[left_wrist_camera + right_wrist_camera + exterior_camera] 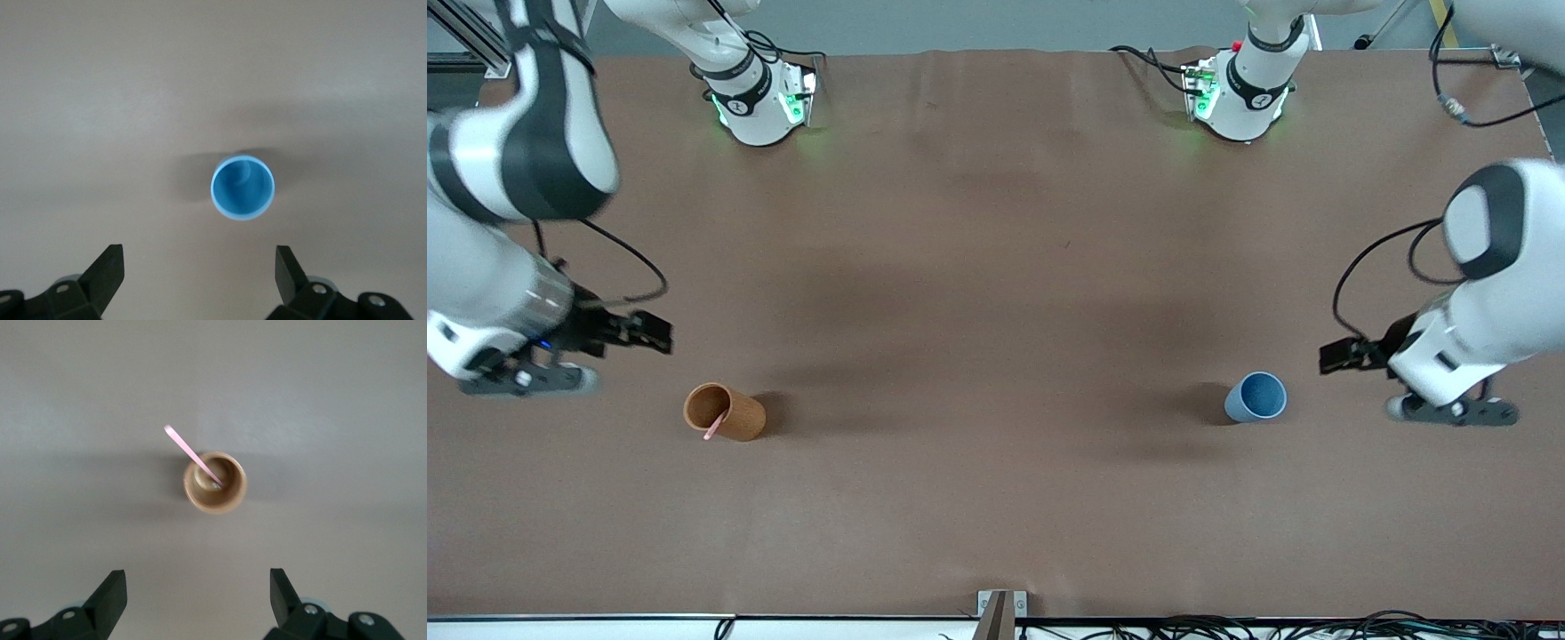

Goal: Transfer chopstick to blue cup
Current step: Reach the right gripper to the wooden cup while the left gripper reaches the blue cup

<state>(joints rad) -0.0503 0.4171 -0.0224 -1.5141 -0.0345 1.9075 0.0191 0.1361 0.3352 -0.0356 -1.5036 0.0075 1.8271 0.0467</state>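
Observation:
A thin pale-pink chopstick (712,429) leans inside the orange-brown cup (734,415), which stands toward the right arm's end of the table. Its top pokes out over the rim. The right wrist view shows the chopstick (189,452) in that cup (235,499). The blue cup (1256,397) stands upright and empty toward the left arm's end, and it also shows in the left wrist view (242,187). My right gripper (525,380) (198,580) is open and empty, over bare table beside the orange-brown cup. My left gripper (1449,411) (200,257) is open and empty, over bare table beside the blue cup.
The brown table cover (996,293) is bare between the two cups. The arm bases (760,98) (1240,93) stand at the edge farthest from the front camera. A small metal bracket (1000,609) sits at the nearest edge.

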